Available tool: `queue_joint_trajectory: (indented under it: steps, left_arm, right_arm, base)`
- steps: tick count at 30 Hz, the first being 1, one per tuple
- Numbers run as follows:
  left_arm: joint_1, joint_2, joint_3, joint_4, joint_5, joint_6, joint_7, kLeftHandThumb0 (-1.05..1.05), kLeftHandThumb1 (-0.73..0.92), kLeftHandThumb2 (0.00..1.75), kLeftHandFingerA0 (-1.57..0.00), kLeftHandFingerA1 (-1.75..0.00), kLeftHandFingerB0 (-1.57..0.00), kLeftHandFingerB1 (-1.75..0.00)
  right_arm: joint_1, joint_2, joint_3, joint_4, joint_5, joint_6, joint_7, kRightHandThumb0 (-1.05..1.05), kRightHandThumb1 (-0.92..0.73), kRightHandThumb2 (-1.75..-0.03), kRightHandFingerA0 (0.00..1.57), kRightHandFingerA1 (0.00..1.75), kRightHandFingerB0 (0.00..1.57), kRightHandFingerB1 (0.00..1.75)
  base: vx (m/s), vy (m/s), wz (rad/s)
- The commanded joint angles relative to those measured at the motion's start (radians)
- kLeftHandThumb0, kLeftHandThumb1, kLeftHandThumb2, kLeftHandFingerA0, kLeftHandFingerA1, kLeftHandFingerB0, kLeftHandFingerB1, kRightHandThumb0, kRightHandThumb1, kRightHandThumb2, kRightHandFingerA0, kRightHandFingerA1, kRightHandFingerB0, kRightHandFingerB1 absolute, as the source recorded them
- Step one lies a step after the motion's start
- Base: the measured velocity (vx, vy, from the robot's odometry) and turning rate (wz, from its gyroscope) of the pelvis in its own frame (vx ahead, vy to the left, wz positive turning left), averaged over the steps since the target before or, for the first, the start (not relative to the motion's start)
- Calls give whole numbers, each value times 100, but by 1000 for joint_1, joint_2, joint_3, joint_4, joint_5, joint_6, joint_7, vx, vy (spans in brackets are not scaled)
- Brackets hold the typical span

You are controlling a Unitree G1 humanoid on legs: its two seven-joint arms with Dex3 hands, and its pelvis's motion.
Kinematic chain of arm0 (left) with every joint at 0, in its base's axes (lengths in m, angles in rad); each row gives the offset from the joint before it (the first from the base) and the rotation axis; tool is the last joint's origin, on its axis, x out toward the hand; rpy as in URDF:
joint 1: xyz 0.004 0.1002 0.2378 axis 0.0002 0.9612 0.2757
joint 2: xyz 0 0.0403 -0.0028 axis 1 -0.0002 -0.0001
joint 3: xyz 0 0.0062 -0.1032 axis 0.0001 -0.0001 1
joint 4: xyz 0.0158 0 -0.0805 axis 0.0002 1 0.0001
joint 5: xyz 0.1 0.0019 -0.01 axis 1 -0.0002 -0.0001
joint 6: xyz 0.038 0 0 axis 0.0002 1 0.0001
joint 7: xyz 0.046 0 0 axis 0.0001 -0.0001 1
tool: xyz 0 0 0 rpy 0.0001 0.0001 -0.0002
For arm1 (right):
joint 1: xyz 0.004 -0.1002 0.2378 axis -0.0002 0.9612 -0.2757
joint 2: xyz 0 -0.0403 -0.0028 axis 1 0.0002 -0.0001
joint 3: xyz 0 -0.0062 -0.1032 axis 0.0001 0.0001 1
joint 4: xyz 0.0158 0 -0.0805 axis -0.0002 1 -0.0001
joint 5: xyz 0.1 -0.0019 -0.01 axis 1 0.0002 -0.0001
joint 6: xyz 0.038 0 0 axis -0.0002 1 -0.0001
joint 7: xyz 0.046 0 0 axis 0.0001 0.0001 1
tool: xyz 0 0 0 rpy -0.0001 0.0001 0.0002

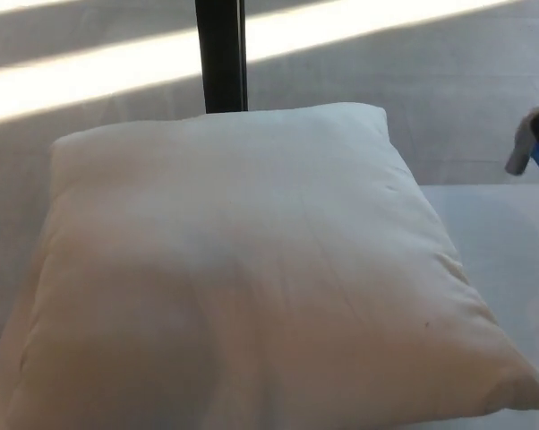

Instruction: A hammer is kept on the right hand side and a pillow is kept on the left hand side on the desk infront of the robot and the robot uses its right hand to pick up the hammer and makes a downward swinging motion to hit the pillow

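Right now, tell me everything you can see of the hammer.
Only part of the hammer shows, at the right edge of the head view. Its grey, metal-looking head sits uppermost, with a short stretch of blue handle running down and right out of frame, and a bit of yellow at the edge below. It is to the right of the white pillow, clear of it and not touching. What holds it is out of view.

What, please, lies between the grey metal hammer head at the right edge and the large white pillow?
Nothing: in the head view, only empty space separates the grey hammer head from the white pillow.
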Motion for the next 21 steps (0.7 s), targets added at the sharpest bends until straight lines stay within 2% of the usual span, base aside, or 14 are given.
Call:
queue_joint_trajectory:
  steps: [1,2,3,5,6,8,9,10,13,14,15,18,19,21]
  left_arm:
    - [22,32,5,0,-6,-2,-11,-74,82,65,-77,-54,-66,-48]
    - [21,31,8,-1,-9,3,-6,-74,82,65,-77,-54,-66,-48]
    - [23,33,4,-3,-6,4,-12,-73,83,65,-74,-53,-63,-47]
    - [24,33,5,-4,-7,2,-16,-73,83,65,-74,-53,-63,-47]
    - [20,35,7,-1,-10,19,-15,-73,83,65,-73,-51,-63,-46]
    - [23,30,14,-2,-17,10,-15,-73,82,65,-73,-53,-63,-47]
    - [23,28,12,-2,-15,9,-16,-73,83,65,-73,-54,-63,-46]
    - [22,29,7,-1,-9,8,-16,-73,82,65,-74,-53,-64,-47]
    - [20,29,7,0,-8,8,-6,-74,81,65,-77,-54,-66,-47]
    - [21,26,7,-2,-8,3,2,-73,81,65,-76,-53,-68,-48]
    - [21,26,7,-2,-8,3,-1,-73,82,65,-76,-54,-67,-48]
    - [21,24,0,0,-1,-3,-5,-73,83,65,-76,-54,-65,-47]
    - [19,19,3,0,-4,-5,4,-74,81,64,-78,-54,-67,-48]
    - [19,21,0,0,-2,-1,0,-74,82,65,-76,-54,-66,-48]
  right_arm:
    - [223,-195,328,16,-400,-679,-131,-19,-61,-89,85,175,76,150]
    - [229,-203,352,23,-423,-693,-151,-19,-61,-89,85,175,76,150]
    - [242,-209,387,26,-458,-705,-193,-18,-62,-89,95,168,76,144]
    - [253,-214,413,27,-481,-725,-224,-18,-62,-89,95,168,76,144]
    - [259,-216,449,38,-515,-739,-264,-18,-66,-82,85,167,79,140]
    - [262,-217,466,41,-527,-759,-289,-18,-66,-83,86,168,79,139]
    - [260,-219,481,47,-540,-771,-305,-13,-67,-80,93,165,80,136]
    - [265,-228,520,49,-579,-794,-348,-21,-64,-88,91,169,80,140]
    - [272,-242,574,53,-628,-818,-406,-18,-63,-86,92,170,80,140]
    - [279,-245,605,58,-652,-832,-432,-17,-62,-80,88,174,74,148]
    - [284,-248,614,52,-655,-838,-436,-18,-57,-89,90,175,74,152]
    - [313,-255,639,25,-665,-865,-446,-19,-58,-89,92,175,76,151]
    - [328,-252,650,14,-672,-882,-471,-21,-56,-94,92,175,77,148]
    - [363,-243,682,1,-694,-909,-515,-22,-59,-86,92,175,85,123]
  base:
    - [0,0,0]
    - [0,0,0]
    - [0,0,0]
    - [0,0,0]
    - [0,0,0]
    - [0,0,0]
    - [0,0,0]
    - [0,0,0]
    - [0,0,0]
    - [0,0,0]
    - [0,0,0]
    - [0,0,0]
    - [0,0,0]
    - [0,0,0]
